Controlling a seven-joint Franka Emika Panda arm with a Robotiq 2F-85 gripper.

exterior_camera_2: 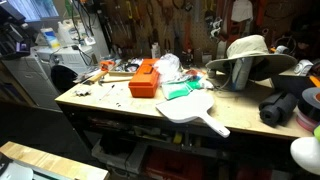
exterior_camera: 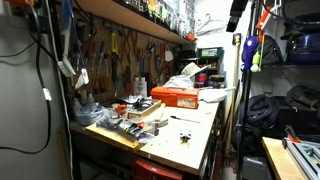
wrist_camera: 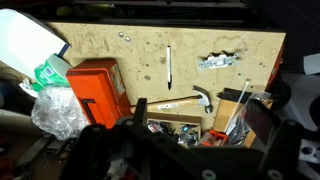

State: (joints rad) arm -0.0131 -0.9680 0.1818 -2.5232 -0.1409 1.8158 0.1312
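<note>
In the wrist view my gripper (wrist_camera: 202, 116) hangs high above a wooden workbench (wrist_camera: 130, 50), its two dark fingers wide apart with nothing between them. Below it lie a hammer (wrist_camera: 188, 100) and an open box of small parts (wrist_camera: 170, 122). An orange tool case (wrist_camera: 95, 90) lies to the left, and shows in both exterior views (exterior_camera: 174, 97) (exterior_camera_2: 145, 78). A crumpled clear plastic bag (wrist_camera: 55, 108) lies beside it. A thin white pen-like stick (wrist_camera: 168, 65) and some metal parts (wrist_camera: 220, 62) lie on the bare bench top. I cannot make out the gripper in either exterior view.
A white paddle-shaped board (exterior_camera_2: 192, 108) overhangs the bench's front edge; it also shows in the wrist view (wrist_camera: 25, 45). A wide-brimmed hat (exterior_camera_2: 248, 50) and dark rolled items (exterior_camera_2: 285, 105) stand at one end. A tool wall (exterior_camera: 120, 55) and shelf back the bench.
</note>
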